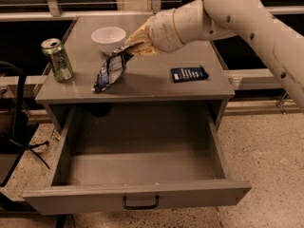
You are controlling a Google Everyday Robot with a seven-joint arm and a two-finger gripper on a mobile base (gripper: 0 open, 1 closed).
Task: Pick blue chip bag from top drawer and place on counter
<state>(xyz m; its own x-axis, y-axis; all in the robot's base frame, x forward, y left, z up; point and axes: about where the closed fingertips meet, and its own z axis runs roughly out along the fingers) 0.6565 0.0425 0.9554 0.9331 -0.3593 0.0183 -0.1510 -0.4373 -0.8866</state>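
The blue chip bag (109,71) is a crumpled dark blue foil bag with silvery edges. It slants down over the counter (142,82), and its lower end touches the counter near the front left. My gripper (130,46) is above the counter's middle, shut on the bag's top end. The arm reaches in from the upper right. The top drawer (137,163) stands pulled fully open below the counter, with a small black handle (140,203) on its front panel. Nothing shows inside it.
A green drink can (57,59) stands at the counter's left edge. A white bowl (108,38) sits at the back, just left of the gripper. A small flat dark blue packet (188,73) lies on the right. Dark cables and a stand (19,127) are on the floor to the left.
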